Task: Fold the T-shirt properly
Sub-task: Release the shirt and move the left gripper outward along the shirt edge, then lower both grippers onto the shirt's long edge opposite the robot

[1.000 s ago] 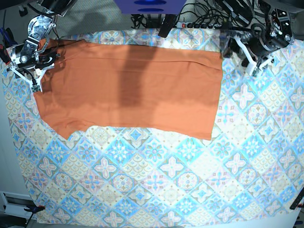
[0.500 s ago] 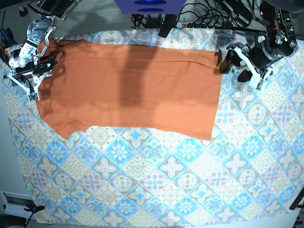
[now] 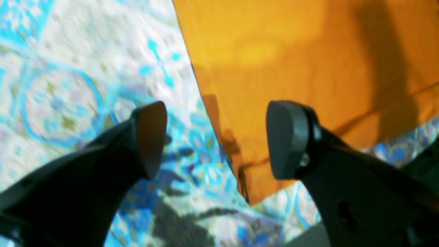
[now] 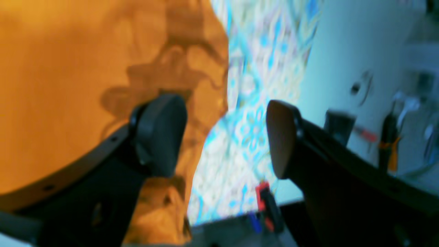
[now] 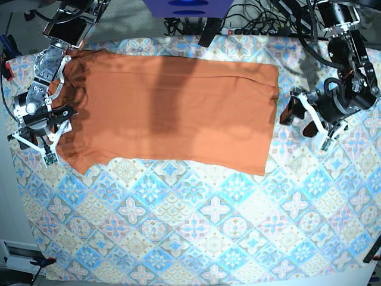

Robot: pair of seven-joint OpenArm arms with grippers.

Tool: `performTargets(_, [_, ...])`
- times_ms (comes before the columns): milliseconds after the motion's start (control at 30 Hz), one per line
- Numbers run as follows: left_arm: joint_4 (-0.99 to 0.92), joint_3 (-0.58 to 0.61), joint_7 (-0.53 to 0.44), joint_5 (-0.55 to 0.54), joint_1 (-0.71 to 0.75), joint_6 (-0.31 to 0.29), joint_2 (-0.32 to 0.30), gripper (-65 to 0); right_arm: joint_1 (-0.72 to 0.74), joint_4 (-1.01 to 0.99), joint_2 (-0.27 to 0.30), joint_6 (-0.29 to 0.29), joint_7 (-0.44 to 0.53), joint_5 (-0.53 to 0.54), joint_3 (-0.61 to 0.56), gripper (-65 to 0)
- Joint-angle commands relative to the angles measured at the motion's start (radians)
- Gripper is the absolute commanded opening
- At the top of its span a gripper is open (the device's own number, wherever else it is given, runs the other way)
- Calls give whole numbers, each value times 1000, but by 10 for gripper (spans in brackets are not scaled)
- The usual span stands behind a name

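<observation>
The orange T-shirt [image 5: 172, 107] lies flat as a wide band across the far half of the table. My left gripper [image 5: 300, 119] hovers open just off the shirt's right edge. In the left wrist view the shirt's corner [image 3: 291, 51] lies under the gap of the left gripper [image 3: 216, 140], with nothing between the jaws. At the shirt's left edge by the sleeve, my right gripper [image 5: 36, 140] is open too. The right wrist view is blurred: the right gripper [image 4: 221, 137] straddles the edge of the shirt [image 4: 68, 68], one finger [image 4: 161, 133] over fabric.
A blue-and-beige tile-patterned tablecloth [image 5: 208, 226] covers the table. Cables and a power strip [image 5: 250, 27] run along the far edge, beside a blue block [image 5: 187, 7]. The table's left edge and a red clamp [image 4: 264, 192] lie close to the right gripper.
Both arms have moved from the shirt's far corners toward the near side, along its short edges. Both grippers stayed open. The shirt has not moved.
</observation>
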Motion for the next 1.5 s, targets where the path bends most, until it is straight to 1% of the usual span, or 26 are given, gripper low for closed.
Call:
performTargets(0, [12, -6, -14, -14, -5, -2, -14, -226, 42, 10, 15, -7, 7, -7, -1, -262])
performTargets(167, [11, -5, -14, -13, -17, -2, -12, -226, 131, -52, 19, -7, 7, -6, -35, -262])
performTargets(233, [11, -5, -14, -13, -17, -2, -9, -226, 160, -114, 48, -7, 7, -6, -70, -262])
performTargets(300, [11, -5, -14, -13, -17, -2, 5, -226, 195, -189, 65, -7, 7, -6, -113, -262])
performTargets(433, [9, -5, -15, -13, -20, -2, 17, -226, 274, -315, 65, -5, 16, -6, -147, -263])
performTargets(533, [6, -5, -14, -11, -39, -2, 35, -226, 314, -369, 65, -5, 51, -6, -150, -263])
performTargets(600, [-18, -5, -14, -11, -53, -2, 37, -226, 341, -413, 65, -5, 71, -6, -150, -263])
performTargets(733, [-201, -5, -14, -11, -154, -2, 28, -226, 427, -591, 65, -5, 88, -6, -150, -263])
performTargets(833, [-304, 0, -14, 1, -217, -2, -6, -226, 455, -683, 65, -8, 146, -6, -148, -262])
performTargets(900, [-351, 0, -14, 36, -266, -2, -9, -226, 475, -738, 65, -10, 191, -6, -142, -262])
performTargets(967, [-382, 1, -14, 81, -310, -2, -11, -225, 493, -783, 65, -11, 212, -6, -142, -262])
performTargets(1067, [-405, 3, -15, 180, -369, -2, -5, -221, 508, -840, 65, -19, 235, -6, -140, -262])
performTargets(1167, [-459, 73, -17, 277, -433, -2, 15, -220, 510, -867, 65, -57, 275, -6, -148, -262])
performTargets(1233, [-566, 119, -20, 297, -490, -2, 20, -220, 510, -878, 65, -57, 290, -6, -148, -262])
performTargets(1300, [-687, 144, -66, 294, -536, -2, 23, -220, 510, -883, 65, -57, 292, -6, -148, -262])
performTargets(1400, [-891, 152, -179, 300, -609, -2, 23, -220, 510, -883, 65, -57, 292, -6, -148, -262])
performTargets(1467, [-1013, 204, -227, 302, -659, -2, 23, -220, 510, -883, 65, -57, 292, -6, -148, -262])
